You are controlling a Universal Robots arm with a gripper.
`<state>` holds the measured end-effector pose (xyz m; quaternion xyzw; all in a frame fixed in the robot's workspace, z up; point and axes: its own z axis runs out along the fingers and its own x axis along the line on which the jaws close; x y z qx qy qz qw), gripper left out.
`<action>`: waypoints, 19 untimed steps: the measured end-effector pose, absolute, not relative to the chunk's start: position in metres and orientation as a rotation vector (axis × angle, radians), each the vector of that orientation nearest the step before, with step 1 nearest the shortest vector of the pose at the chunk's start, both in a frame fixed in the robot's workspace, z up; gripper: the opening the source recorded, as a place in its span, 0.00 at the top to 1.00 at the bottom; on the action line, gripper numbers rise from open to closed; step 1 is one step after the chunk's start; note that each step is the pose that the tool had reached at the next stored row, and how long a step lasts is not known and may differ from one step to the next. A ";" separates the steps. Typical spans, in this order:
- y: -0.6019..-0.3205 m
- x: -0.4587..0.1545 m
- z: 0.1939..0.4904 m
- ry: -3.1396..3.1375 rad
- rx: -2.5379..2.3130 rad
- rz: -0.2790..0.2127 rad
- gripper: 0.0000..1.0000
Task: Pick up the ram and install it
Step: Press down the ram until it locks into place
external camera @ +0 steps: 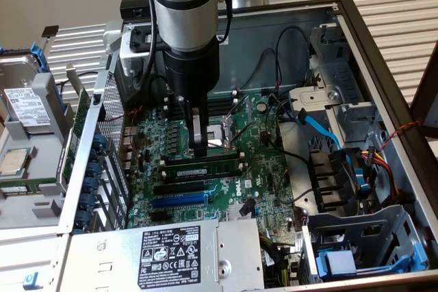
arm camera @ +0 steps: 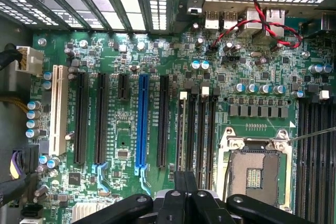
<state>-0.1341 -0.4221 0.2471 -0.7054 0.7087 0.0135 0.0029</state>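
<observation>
The ram (external camera: 205, 168) is a narrow green stick standing edge-up in a black memory slot on the motherboard (external camera: 263, 169), just in front of the CPU socket (external camera: 220, 138). My gripper (external camera: 199, 152) hangs straight down over the stick's middle. Its fingers are shut with nothing between them, and their tips are at the stick's top edge; contact cannot be told. In the wrist view the shut gripper (arm camera: 185, 182) lines up with the ram (arm camera: 183, 129), seen edge-on beside the other memory slots (arm camera: 202, 135).
The open computer case holds a power supply (external camera: 178, 251) at the front, a drive cage (external camera: 369, 237) and a blue cable (external camera: 321, 131) on the exterior view's right. Expansion slots (arm camera: 142, 124) and red-black wires (arm camera: 252, 19) lie nearby. A hard drive (external camera: 27, 107) rests outside.
</observation>
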 end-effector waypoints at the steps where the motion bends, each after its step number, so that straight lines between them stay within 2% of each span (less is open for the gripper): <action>1: -0.422 -0.134 0.247 2.222 -2.212 0.042 0.89; 19: -0.422 -0.134 0.247 2.490 -1.900 0.041 0.89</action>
